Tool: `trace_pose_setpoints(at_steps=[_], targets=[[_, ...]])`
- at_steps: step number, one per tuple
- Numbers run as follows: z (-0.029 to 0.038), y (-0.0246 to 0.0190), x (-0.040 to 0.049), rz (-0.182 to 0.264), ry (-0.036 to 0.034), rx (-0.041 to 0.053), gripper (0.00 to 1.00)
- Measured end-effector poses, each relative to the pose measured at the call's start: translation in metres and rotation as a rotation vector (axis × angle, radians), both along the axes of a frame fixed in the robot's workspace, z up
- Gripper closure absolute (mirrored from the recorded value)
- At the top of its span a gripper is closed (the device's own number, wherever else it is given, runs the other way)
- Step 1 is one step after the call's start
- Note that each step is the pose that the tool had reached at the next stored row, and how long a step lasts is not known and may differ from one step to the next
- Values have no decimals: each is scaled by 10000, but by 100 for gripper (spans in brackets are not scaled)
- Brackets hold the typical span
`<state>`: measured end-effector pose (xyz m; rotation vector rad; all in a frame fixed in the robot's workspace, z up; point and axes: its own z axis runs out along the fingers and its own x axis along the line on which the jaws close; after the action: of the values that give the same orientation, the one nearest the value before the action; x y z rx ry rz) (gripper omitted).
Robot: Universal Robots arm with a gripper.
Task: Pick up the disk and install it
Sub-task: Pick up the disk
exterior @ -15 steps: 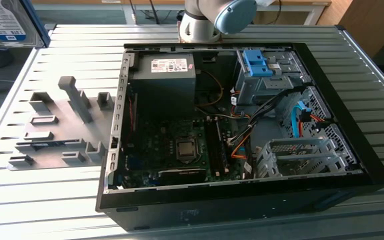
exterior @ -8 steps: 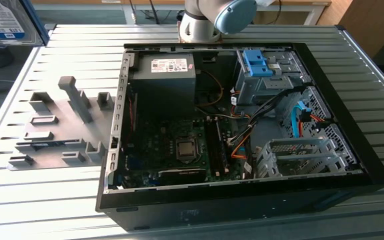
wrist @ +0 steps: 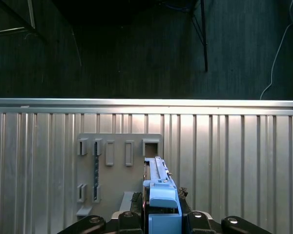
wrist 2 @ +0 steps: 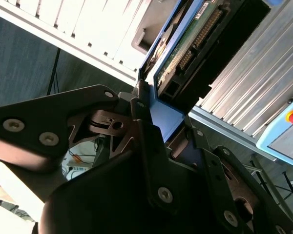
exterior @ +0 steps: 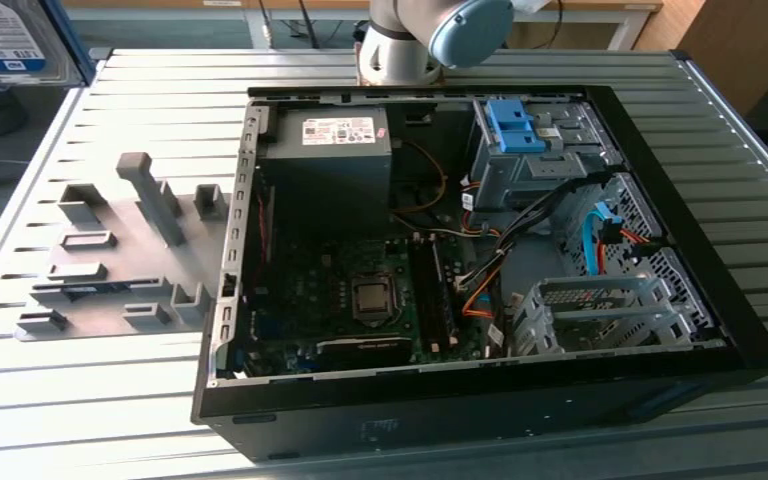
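Note:
The disk (exterior: 4, 40), silver with a white-and-blue label and a blue frame, hangs in the air at the exterior view's far upper left, beyond the slatted table's corner. In the second wrist view my gripper (wrist 2: 163, 114) is shut on the disk's (wrist 2: 185, 48) blue frame, the green circuit-board side showing, with a black finger (wrist 2: 142, 122) against the frame. In the first wrist view the disk's (wrist: 158, 178) blue edge stands between the fingers of the gripper (wrist: 161, 217), above the grey fixture plate (wrist: 119, 178).
An open computer case (exterior: 491, 410) lies on the slatted metal table (exterior: 157, 80), with a blue clip (exterior: 511, 125) on its upper drive cage and a metal cage (exterior: 598, 310) lower down. The grey fixture plate (exterior: 104, 265) lies left of it. The arm's base (exterior: 404, 45) stands behind.

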<state>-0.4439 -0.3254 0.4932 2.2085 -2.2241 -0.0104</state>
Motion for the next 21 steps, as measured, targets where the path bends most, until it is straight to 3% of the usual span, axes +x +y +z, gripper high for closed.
trace_pose_setpoints(at_steps=[10,21], targets=[[80,0,0,0,0,0,63],[214,0,0,0,-1,0,63]])
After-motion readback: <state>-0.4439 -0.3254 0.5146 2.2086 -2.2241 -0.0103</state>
